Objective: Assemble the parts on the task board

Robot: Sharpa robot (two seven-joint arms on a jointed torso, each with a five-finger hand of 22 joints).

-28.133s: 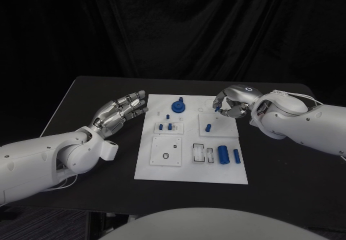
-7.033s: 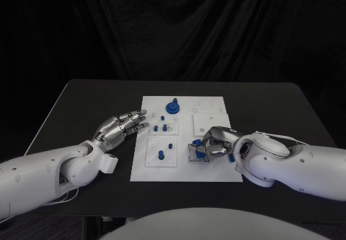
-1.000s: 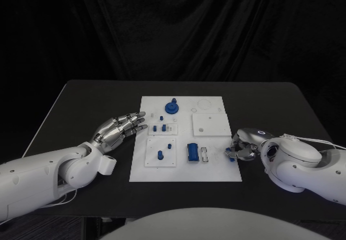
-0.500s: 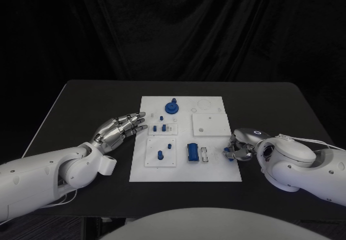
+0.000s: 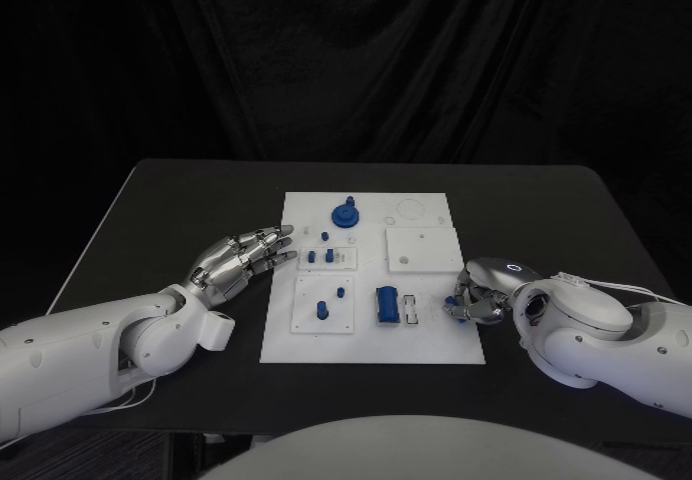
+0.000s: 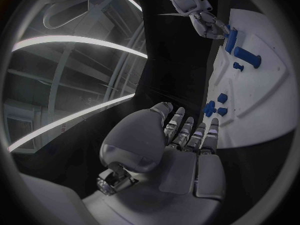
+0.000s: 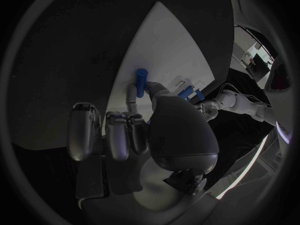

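Observation:
The white task board (image 5: 433, 340) lies mid-table. A thick blue cylinder (image 5: 387, 303) lies in the board's lower middle, next to a narrow slot (image 5: 414, 308). A blue knob (image 5: 346, 213) stands at the far end, and small blue pegs (image 5: 329, 256) stand left of centre. My right hand (image 5: 482, 295) is at the board's right edge, pinching a slim blue cylinder (image 7: 142, 79) between thumb and a fingertip (image 7: 131, 92) just over the board. My left hand (image 5: 242, 257) hovers open beside the board's left edge, fingers spread, holding nothing; the left wrist view shows its palm (image 6: 181, 155).
A raised white square plate (image 5: 424, 250) sits on the board's right half, just beyond my right hand. Two more small blue pieces (image 5: 330, 302) stand on the lower-left plate. Black table (image 5: 173, 200) surrounds the board on all sides.
My right hand has crept a little left and away from me along the board's right edge, taking the slim blue cylinder with it. The left hand has stayed put.

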